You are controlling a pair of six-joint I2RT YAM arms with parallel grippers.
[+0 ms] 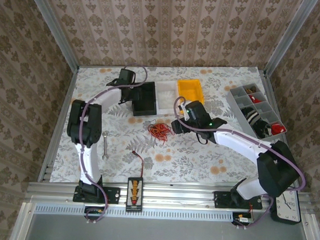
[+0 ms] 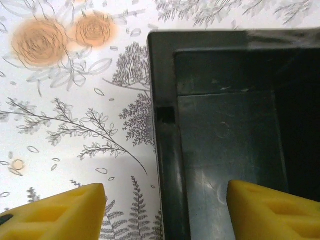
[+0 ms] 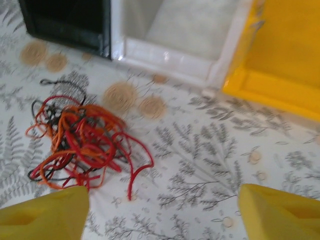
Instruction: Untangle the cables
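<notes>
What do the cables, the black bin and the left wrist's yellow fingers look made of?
The cables: thin wires in red, orange and black sheathing, likely plastic; they curl in loose, limp loops. The black bin: probably moulded plastic, semi-gloss, with faint scuffs and a notched rim. The fingers of the left gripper: matte yellow, ribbed recesses, possibly printed plastic.

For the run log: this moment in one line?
left gripper open at black bin edge | right gripper open near cables | cables tangled, ungripped

A robot lab booth dressed as a home: wallpapered panels (image 1: 169, 25) in aluminium framing (image 1: 51, 27), floral desk (image 1: 201, 159), left arm (image 1: 85, 124) and right arm (image 1: 244, 142) bolted to a rail (image 1: 172, 195).
</notes>
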